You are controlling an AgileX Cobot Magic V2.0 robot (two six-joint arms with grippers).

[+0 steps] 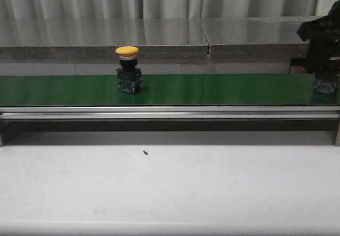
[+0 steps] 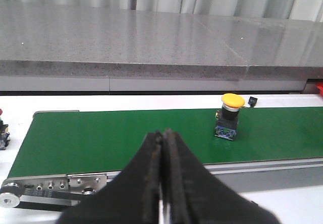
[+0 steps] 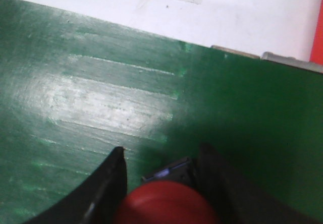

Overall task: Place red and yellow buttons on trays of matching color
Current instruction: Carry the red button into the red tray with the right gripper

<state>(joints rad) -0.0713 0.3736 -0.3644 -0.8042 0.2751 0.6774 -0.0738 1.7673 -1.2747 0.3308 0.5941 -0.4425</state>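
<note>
Straddling the red button (image 3: 165, 204) with fingers apart, our right end effector (image 3: 161, 183) sits at the green belt's (image 1: 212, 90) right end, our left end effector (image 2: 162, 183) is closed empty, and the yellow button (image 1: 128, 68) stands upright, cap up, left of belt centre.

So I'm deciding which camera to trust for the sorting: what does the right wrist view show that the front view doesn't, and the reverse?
Only the right wrist view shows the red button between the right gripper fingers, jaws around its cap; whether they touch it is unclear. Only the front view shows the yellow button standing upright, alone, on the left part of the belt; there the right arm hides the red cap, leaving only a base visible. Both show the green belt. Neither shows a whole tray.
</note>
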